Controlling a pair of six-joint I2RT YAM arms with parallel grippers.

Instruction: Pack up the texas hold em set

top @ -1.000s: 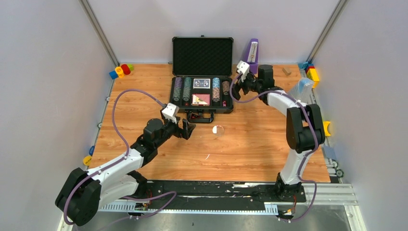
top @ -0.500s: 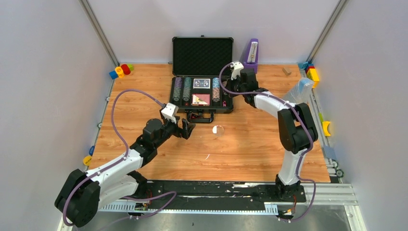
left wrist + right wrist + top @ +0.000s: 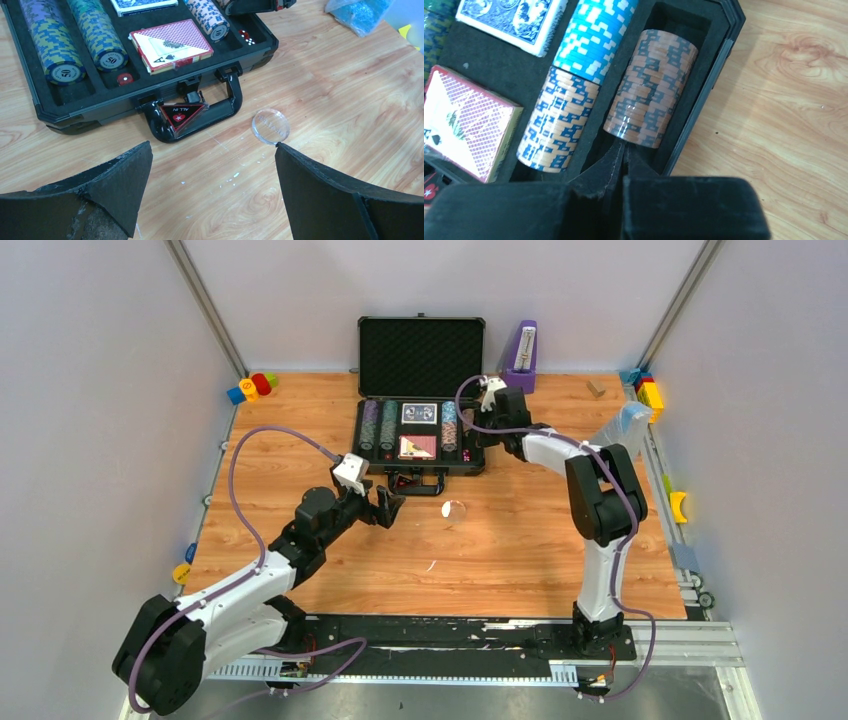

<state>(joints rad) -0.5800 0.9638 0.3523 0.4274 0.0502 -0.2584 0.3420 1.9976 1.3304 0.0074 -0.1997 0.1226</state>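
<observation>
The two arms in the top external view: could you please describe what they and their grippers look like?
The left arm and right arm match: white links joined by bulky black housings. A purple cable loops along each, and a white camera block sits on each wrist. The left gripper and right gripper have black, wedge-shaped fingers with a rough matte facing. No markings are visible.

black briefcase, red-patterned card deck, orange-and-navy striped chips

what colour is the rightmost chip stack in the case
Chip stack: orange with dark marks, best in right wrist view.
</observation>
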